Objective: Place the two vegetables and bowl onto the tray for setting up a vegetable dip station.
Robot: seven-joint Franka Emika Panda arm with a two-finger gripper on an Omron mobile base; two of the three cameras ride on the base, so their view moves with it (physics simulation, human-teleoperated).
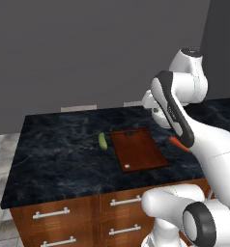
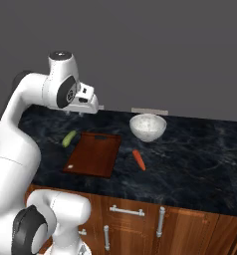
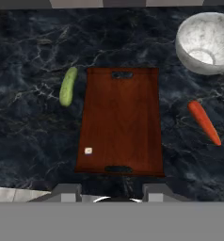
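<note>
Reddish-brown slotted tray [image 3: 121, 122], bare

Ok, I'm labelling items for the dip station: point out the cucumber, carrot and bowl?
cucumber [image 3: 68, 86], hand view, middle of its green body.
carrot [image 3: 204, 122], hand view, middle of its orange length.
bowl [image 2: 147, 127], right base view, its front outer wall.

We see a reddish-brown wooden tray [image 3: 121, 122] with a small white spot at seven o'clock, a green cucumber [image 3: 68, 86], an orange-red carrot [image 3: 204, 122], a white, grey-mottled bowl [image 3: 205, 43], and a black, pale-veined marble counter [image 3: 34, 136].
</note>
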